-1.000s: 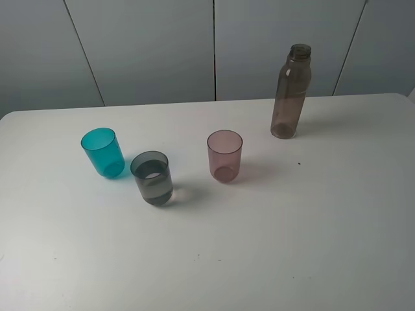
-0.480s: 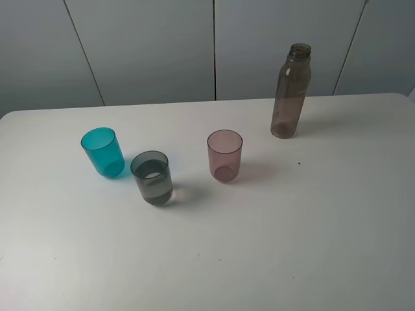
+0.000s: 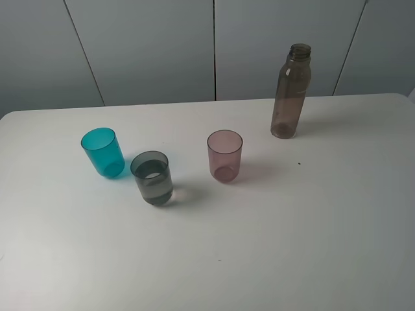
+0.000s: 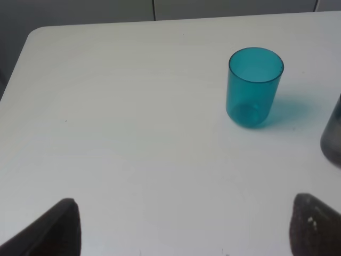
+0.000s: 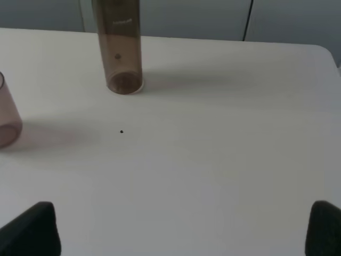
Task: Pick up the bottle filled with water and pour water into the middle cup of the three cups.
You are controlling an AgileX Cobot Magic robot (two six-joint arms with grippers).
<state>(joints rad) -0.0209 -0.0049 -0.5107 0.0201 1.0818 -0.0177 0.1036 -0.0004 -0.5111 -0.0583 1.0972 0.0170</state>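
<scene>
The bottle [image 3: 290, 94] stands upright and uncapped at the back right of the white table; the right wrist view shows its lower part [image 5: 120, 50]. The three cups stand left of it: teal [image 3: 103, 152], the smoky grey middle cup [image 3: 152, 178] and pinkish-mauve [image 3: 224, 155]. The left wrist view shows the teal cup [image 4: 254, 87] and the grey cup's edge [image 4: 333, 137]. My left gripper [image 4: 186, 229] is open and empty, well short of the teal cup. My right gripper [image 5: 178, 232] is open and empty, well short of the bottle. Neither gripper shows in the exterior view.
The white table [image 3: 292, 227] has a rounded far left corner [image 4: 37, 34] and a far right edge [image 5: 327, 50]. Grey wall panels [image 3: 149, 45] stand behind it. A small dark speck [image 5: 121, 132] lies in front of the bottle. The mauve cup's edge [image 5: 6, 114] shows in the right wrist view.
</scene>
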